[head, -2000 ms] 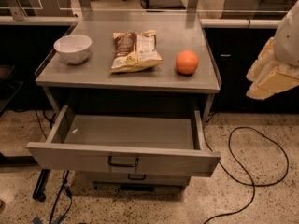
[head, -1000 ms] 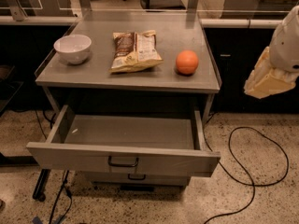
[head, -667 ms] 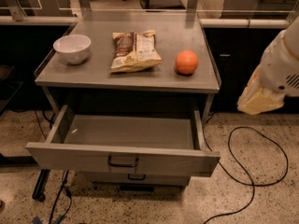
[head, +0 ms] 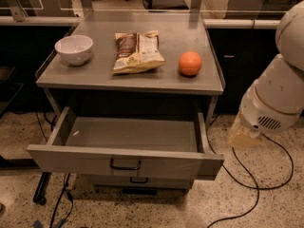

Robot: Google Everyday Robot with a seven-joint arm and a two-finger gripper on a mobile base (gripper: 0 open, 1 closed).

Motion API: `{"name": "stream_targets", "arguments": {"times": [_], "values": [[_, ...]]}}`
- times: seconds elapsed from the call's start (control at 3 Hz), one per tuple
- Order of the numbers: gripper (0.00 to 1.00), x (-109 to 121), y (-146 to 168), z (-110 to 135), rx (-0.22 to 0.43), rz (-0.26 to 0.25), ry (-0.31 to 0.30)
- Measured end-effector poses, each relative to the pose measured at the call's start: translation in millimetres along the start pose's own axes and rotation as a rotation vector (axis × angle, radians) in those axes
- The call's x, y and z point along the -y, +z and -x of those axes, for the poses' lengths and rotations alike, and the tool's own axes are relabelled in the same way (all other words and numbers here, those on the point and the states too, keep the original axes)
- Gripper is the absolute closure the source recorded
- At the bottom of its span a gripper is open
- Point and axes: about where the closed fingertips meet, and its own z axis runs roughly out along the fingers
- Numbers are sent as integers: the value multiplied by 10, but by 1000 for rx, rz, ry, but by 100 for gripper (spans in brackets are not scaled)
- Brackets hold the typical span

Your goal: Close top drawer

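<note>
top drawer (head: 80, 160) stands pulled wide out at lower centre of frame, beneath the table (head: 175, 32). stiff metal, likely light on its slides; a flat push on the front panel near the black handle (head: 125, 165) should do. tool (head: 244, 137) hangs at right, well apart, grip state impossible to tell.

Noted pincer (head: 243, 137) only as a blurred tan lump, low beneath the white arm (head: 273, 103), with the arm cut off by the edge up and right of it. Left of pincer and lower, found second drawer (head: 138, 180) hidden behind top drawer (head: 171, 164) front, bar a handle. Cannot read print on bag (head: 137, 51), up-left on worktop (head: 95, 75). Cable (head: 257, 190) below pincer clipped at bottom edge.
</note>
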Motion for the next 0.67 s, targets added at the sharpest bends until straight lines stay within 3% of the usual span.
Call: {"name": "stream_targets", "arguments": {"times": [0.33,0.67], "values": [[100,0,0,0,0,0,0],[100,10,204,-3,-8,-3,23]]}}
